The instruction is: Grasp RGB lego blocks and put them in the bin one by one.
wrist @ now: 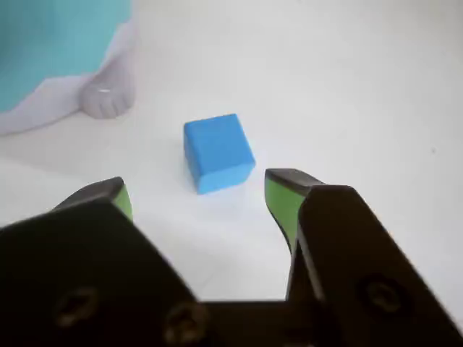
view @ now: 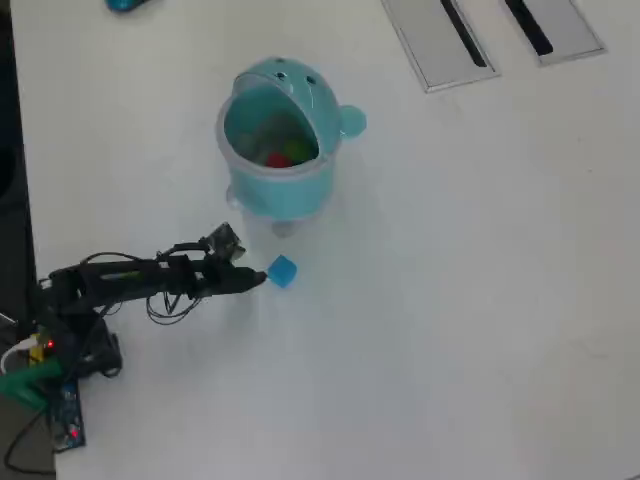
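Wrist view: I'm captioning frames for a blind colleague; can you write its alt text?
A blue block sits on a white table just ahead of the open gripper, whose green-padded jaws are not touching it. The teal bin fills the upper left corner.

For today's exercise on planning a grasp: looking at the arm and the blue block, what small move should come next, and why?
Probably a short advance forward, so the jaws straddle the blue block, then close. In the wrist view the gripper is open, and the block lies on the table just beyond its tips, not yet between them. The overhead view shows red and green pieces already inside the bin.
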Controlling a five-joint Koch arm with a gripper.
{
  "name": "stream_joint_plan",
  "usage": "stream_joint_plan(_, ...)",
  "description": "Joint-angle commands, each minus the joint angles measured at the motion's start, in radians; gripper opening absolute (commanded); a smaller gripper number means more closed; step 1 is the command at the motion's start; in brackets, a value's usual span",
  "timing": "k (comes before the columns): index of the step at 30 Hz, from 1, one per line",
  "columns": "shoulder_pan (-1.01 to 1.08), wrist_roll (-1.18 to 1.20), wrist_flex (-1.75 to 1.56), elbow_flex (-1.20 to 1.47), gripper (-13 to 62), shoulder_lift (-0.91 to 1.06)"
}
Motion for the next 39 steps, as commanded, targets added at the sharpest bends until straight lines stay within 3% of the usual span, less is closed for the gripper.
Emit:
stream_joint_plan(1, 0.018, -0.017, -0.103, -0.041, 34.7, -0.025)
stream_joint_plan(39, 0.032, -0.020, -0.342, -0.190, 35.2, -0.373)
